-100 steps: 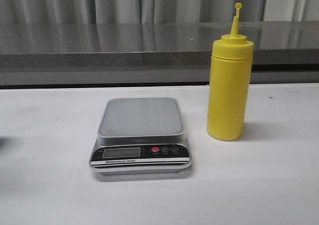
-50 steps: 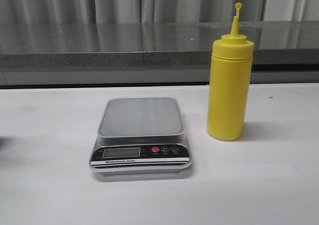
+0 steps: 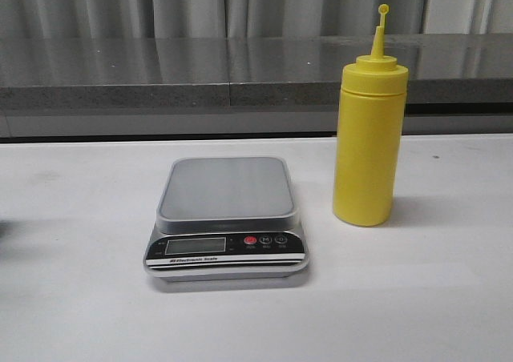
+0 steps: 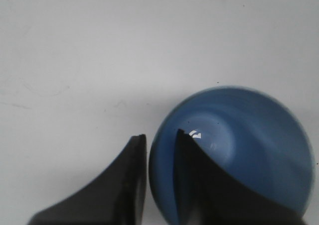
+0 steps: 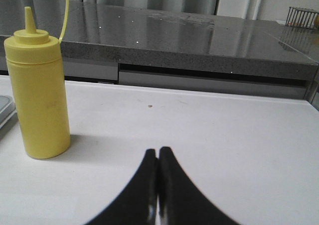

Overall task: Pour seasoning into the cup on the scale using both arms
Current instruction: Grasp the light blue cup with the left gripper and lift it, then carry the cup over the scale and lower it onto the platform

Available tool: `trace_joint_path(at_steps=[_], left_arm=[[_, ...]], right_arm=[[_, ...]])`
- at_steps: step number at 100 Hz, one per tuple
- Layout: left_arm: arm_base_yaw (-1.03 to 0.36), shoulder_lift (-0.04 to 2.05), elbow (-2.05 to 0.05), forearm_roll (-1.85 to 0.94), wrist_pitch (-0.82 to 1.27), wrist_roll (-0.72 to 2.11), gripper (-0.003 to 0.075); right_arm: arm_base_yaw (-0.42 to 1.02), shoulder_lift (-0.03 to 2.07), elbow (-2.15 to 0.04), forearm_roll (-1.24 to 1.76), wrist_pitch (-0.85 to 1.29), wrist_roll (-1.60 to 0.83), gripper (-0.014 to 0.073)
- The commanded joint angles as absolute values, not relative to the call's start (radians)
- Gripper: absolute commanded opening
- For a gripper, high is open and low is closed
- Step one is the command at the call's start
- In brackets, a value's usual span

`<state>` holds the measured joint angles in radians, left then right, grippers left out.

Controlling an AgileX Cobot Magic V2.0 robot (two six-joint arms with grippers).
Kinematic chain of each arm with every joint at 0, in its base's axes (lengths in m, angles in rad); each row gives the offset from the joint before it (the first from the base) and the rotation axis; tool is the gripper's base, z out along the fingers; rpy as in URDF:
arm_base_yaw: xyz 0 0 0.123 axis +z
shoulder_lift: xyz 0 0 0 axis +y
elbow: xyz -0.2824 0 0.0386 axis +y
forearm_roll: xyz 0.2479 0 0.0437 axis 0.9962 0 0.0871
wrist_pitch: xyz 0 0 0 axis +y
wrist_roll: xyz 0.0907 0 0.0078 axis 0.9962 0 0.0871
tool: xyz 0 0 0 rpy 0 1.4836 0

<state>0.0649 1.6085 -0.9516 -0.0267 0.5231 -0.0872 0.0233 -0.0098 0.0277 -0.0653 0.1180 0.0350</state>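
Note:
The yellow seasoning bottle (image 3: pixel 366 138) stands upright on the table, to the right of the scale (image 3: pixel 227 187), whose platform is bare. The blue cup (image 4: pixel 249 150) shows only in the left wrist view, seen from above on the white table. My left gripper (image 4: pixel 160 134) straddles its rim, one finger inside and one outside, still closing on the wall. In the right wrist view my right gripper (image 5: pixel 158 149) is shut and empty, held up over the table and well to the side of the bottle (image 5: pixel 37 95). Neither arm shows in the front view.
A grey stone counter (image 3: pixel 240 66) runs along the back of the white table (image 3: pixel 417 298), with curtains behind it. A corner of the scale (image 5: pixel 4 110) shows at the edge of the right wrist view.

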Motion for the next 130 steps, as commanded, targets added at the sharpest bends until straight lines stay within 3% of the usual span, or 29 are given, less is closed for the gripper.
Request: trace_joint_path(at_steps=[1, 25, 47, 80, 130], left_arm=[[0.067, 1.577, -0.982, -0.034, 0.477, -0.097, -0.0019], [0.067, 1.564, -1.046, -0.066, 0.533, -0.097, -0.0018], [0.03, 1.549, -1.201, -0.147, 0.704, -0.015, -0.0018], [-0.182, 1.571, -1.403, -0.192, 0.776, 0.038, -0.0018], [-0.446, 1.811, -1.618, -0.182, 0.822, 0.038, -0.0018]], right_arm=[[0.018, -0.026, 0.029, -0.075, 0.044, 0.033, -0.0067], [0.018, -0.026, 0.029, -0.075, 0.044, 0.033, -0.0067], [0.018, -0.026, 0.029, -0.075, 0.044, 0.033, -0.0067], [0.018, -0.026, 0.029, -0.075, 0.044, 0.033, -0.0067], [0.018, -0.026, 0.029, -0.075, 0.044, 0.033, -0.0067]])
